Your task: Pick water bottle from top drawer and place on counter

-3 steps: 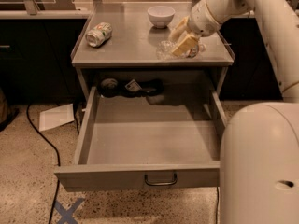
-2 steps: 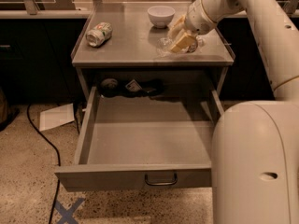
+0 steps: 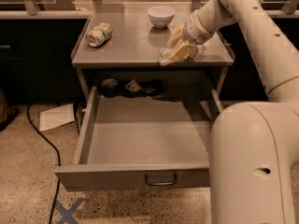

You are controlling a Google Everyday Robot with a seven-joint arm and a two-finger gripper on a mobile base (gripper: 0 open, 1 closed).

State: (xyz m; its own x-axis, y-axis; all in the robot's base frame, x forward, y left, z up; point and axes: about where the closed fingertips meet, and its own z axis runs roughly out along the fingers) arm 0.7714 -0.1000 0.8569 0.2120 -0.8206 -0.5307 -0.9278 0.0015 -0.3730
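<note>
Clear crinkled plastic, the water bottle (image 3: 167, 56) lies on its side near the front right edge of the counter (image 3: 131, 48), pinched between the yellowish jaws of the gripper (image 3: 180, 45). The arm (image 3: 243, 13) slants down from the upper right. Compared with a second ago, bottle and gripper sit slightly lower. The top drawer (image 3: 140, 141) stands open.

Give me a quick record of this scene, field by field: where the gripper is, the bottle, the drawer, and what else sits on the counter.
gripper: over the front right of the counter, at the water bottle
water bottle: lying on its side by the counter's front-right edge, out of the drawer
top drawer: pulled open; dark items in shadow at its back
also on counter: dented soda can at left, white bowl at the back
</note>
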